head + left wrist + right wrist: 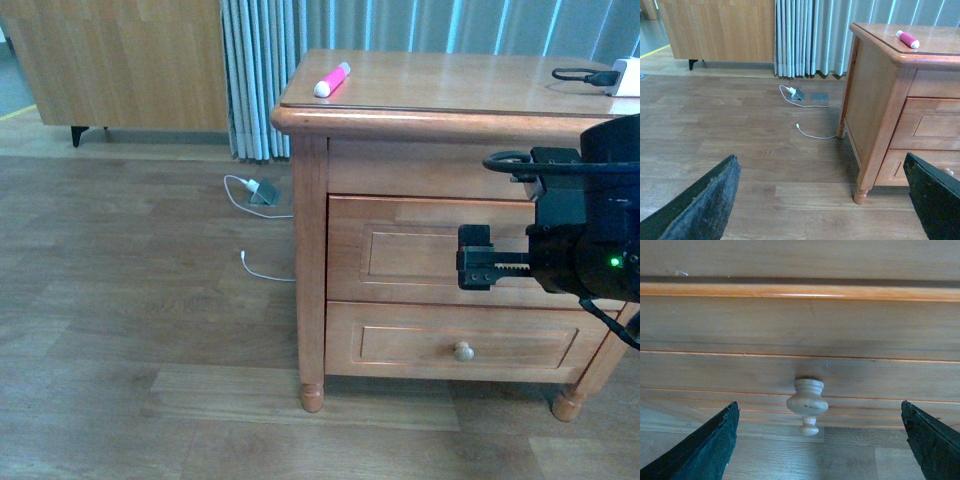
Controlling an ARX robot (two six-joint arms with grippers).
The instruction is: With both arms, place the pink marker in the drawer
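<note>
The pink marker [332, 79] lies on the nightstand's top near its front left corner, whitish cap toward the front; it also shows in the left wrist view [907, 39]. The upper drawer [400, 250] is shut. My right gripper [476, 257] is open in front of it. In the right wrist view the drawer's pale knob [807, 399] sits ahead of the right gripper [820, 442], between its spread fingers [705, 447], not touched. My left gripper [820, 200] is open and empty above the floor, left of the nightstand, out of the front view.
The lower drawer's knob [463, 351] shows below. White cables and a charger [262, 190] lie on the floor by the curtain. A black cable and a white object [600, 75] sit on the top's right end. A wooden cabinet [120, 60] stands at back left.
</note>
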